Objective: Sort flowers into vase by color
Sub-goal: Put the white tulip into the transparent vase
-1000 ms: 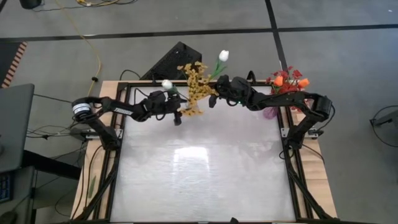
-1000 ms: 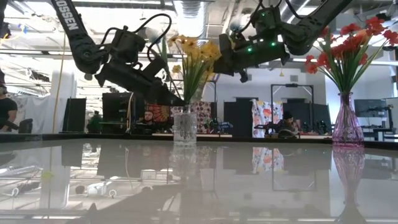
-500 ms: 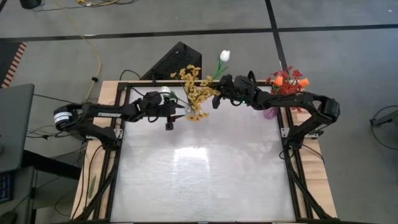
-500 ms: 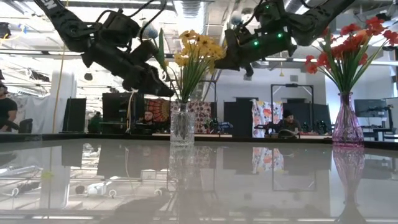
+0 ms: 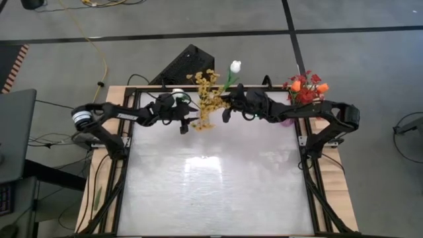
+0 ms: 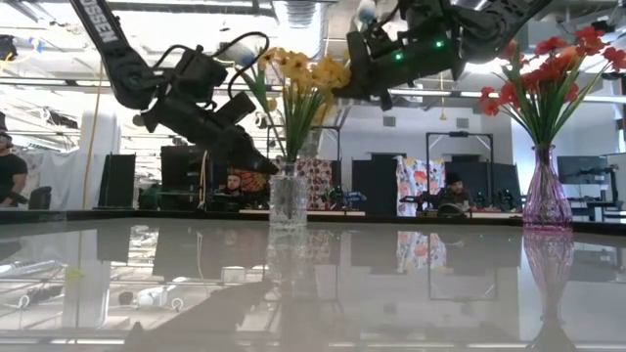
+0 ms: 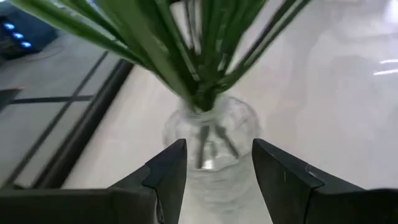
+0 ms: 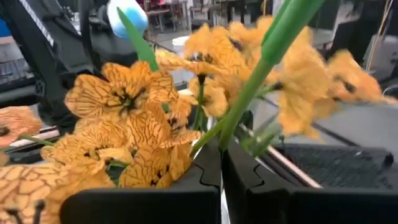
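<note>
A clear glass vase (image 6: 287, 200) stands on its base near the table's far edge. It holds yellow flowers (image 5: 206, 92) and one white tulip bud (image 5: 177, 94) that leans toward the left arm. My left gripper (image 7: 216, 155) is open and slants down from the left, its fingertips on either side of the vase's shoulder (image 7: 211, 134). My right gripper (image 5: 227, 111) hovers just right of the yellow bunch, shut on the stem of a second white tulip. That tulip's bud (image 5: 234, 66) rises above the gripper. My left gripper: I cannot tell whether its fingertips touch the glass. My right gripper pinches the white tulip's green stem (image 8: 231, 127) between its two shut fingers, which come nearly level from the table's right and lie across the stem. The stem slants up from the fingers to the bud (image 6: 365, 12), lifted clear. The yellow blooms hide its lower end.
A purple vase (image 6: 546, 200) with red and orange flowers (image 5: 305, 84) stands at the far right corner. Black frame rails (image 5: 132, 152) border the table. The wide glossy tabletop (image 5: 211, 185) stretches toward the near edge. People sit in the room behind the table (image 6: 235, 186).
My right gripper has carried the white tulip a little up and toward the table's near edge, closer to the yellow bunch. My left gripper drew back up and away from the clear vase, then came down to its shoulder again. The yellow flowers swayed.
</note>
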Motion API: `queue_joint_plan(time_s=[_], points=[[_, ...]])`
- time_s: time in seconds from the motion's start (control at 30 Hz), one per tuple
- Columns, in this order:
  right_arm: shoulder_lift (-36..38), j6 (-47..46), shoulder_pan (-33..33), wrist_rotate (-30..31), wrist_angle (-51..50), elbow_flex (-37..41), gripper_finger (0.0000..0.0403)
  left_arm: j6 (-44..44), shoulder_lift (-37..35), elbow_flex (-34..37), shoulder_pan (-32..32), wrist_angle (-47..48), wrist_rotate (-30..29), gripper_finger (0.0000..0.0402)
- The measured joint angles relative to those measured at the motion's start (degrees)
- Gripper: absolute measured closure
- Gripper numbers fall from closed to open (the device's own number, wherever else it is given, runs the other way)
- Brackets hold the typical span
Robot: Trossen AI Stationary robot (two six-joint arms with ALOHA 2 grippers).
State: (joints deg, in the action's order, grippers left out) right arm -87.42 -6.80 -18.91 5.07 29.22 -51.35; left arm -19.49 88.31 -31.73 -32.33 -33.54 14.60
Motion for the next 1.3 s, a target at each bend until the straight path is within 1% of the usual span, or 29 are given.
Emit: queue_joint_plan(time_s=[0.13, 0.37, 0.47, 0.7, 1.0, 1.13, 1.3], points=[[0.0, 1.1, 1.0, 1.8, 1.6, 0.0, 0.0379, 1.1, 1.9, -0.4, -0.6, -1.7, 0.6, 0.023], [0.0, 1.1, 0.9, 3.2, 2.7, 0.0, 0.0379, 2.4, 1.9, -0.4, -0.7, -7.0, 0.4, 0.023], [0.0, 1.7, 0.9, 4.1, 2.6, 0.0, 0.0379, 2.3, 1.9, -0.4, -0.7, -7.4, 0.3, 0.023], [-3.9, 1.3, 0.9, 4.0, 7.0, 0.1, 0.0379, 3.3, 1.9, -0.4, -0.7, -7.9, -0.2, 0.023], [-3.9, -0.7, 0.8, 3.9, 6.0, 0.0, 0.0379, 3.7, 1.9, -0.4, -0.7, -8.0, -1.6, 0.023], [-5.2, -0.4, 0.8, 3.7, 6.2, 0.0, 0.0379, 3.7, 1.9, -0.4, -0.7, -8.0, -1.7, 0.023], [-6.7, 0.4, 0.8, 0.4, 7.0, -0.1, 0.0379, 3.7, 4.6, -0.5, -0.7, -8.7, -1.8, 0.023]])
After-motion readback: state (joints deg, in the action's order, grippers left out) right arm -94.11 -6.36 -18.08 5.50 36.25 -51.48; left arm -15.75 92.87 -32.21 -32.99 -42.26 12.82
